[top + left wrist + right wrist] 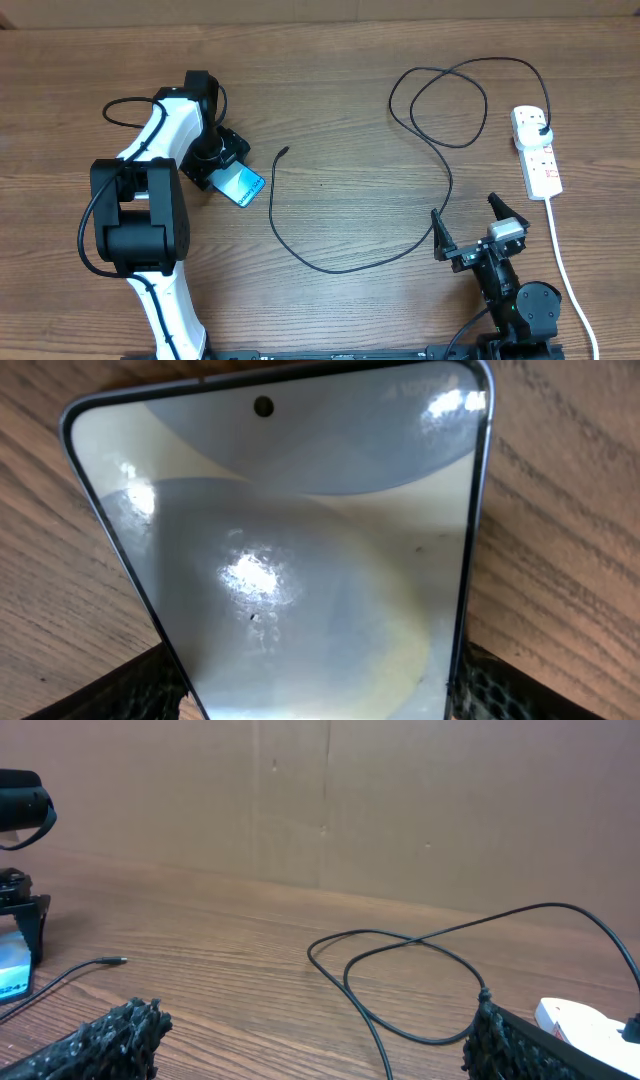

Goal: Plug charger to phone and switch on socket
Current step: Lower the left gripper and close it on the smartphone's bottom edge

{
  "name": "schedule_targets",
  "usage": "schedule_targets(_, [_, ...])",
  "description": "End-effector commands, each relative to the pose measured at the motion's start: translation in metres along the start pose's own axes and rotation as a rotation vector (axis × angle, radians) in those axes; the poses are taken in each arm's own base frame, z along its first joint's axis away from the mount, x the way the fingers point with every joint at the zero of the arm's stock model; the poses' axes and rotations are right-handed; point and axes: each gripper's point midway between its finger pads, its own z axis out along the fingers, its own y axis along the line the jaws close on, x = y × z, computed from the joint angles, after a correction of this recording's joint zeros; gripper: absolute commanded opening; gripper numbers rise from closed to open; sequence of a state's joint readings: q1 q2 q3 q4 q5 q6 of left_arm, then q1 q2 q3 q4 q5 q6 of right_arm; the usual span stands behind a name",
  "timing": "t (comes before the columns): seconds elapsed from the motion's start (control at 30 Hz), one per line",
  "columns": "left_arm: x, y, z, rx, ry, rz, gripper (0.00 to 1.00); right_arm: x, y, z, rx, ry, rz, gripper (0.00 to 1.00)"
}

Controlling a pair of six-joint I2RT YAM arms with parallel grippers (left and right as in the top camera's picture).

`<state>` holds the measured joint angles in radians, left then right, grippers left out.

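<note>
Entry one: counter [330,320], brown wood-grain top, the grain running left to right in the overhead view, matte with darker streaks. Entry two: backing panel [420,800], plain tan board, cardboard-like, upright along the counter's far edge. It has a faint vertical seam [328,800] and shows overhead as a pale strip beyond the counter.

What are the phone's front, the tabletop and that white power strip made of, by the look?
The phone front looks like glossy glass: bright glare spots sit on it. The table looks like wood or wood-grain laminate, matt, with streaky grain; which one is unclear. The socket looks like smooth white moulded plastic.
</note>
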<state>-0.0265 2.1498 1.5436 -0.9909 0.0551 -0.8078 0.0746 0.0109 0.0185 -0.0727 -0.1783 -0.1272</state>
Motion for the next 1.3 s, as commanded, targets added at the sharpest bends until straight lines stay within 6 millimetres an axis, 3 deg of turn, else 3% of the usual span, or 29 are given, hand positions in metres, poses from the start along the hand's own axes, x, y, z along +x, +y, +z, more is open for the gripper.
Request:
schedule_targets(0.0, [0.006,0.0,0.022,-0.012,0.014,0.175,0.88,0.003,0.001,0.0,-0.001,-0.001,0.006,1.0])
schedule_targets(0.33, [-0.002,-0.027,0.022,0.034,-0.081,0.669,0.94,0.003,0.001,0.0,-0.001,-0.001,0.006,1.0])
schedule_targets(0.57, [0.008,-0.041,0.022,0.033,-0.101,1.001,0.93,0.003,0.001,0.0,-0.001,-0.001,0.006,1.0])
schedule_targets(0.8, [0.028,-0.046,0.024,0.047,-0.055,1.029,0.97,0.002,0.001,0.0,-0.001,-0.001,0.006,1.0])
schedule_targets(1.13, [0.034,-0.027,0.024,0.014,0.018,0.648,1.0,0.003,0.001,0.0,-0.001,-0.001,0.006,1.0])
schedule_targets(1.27, [0.033,-0.028,0.024,0.016,0.015,0.626,1.0,0.002,0.001,0.0,-0.001,-0.001,0.006,1.0])
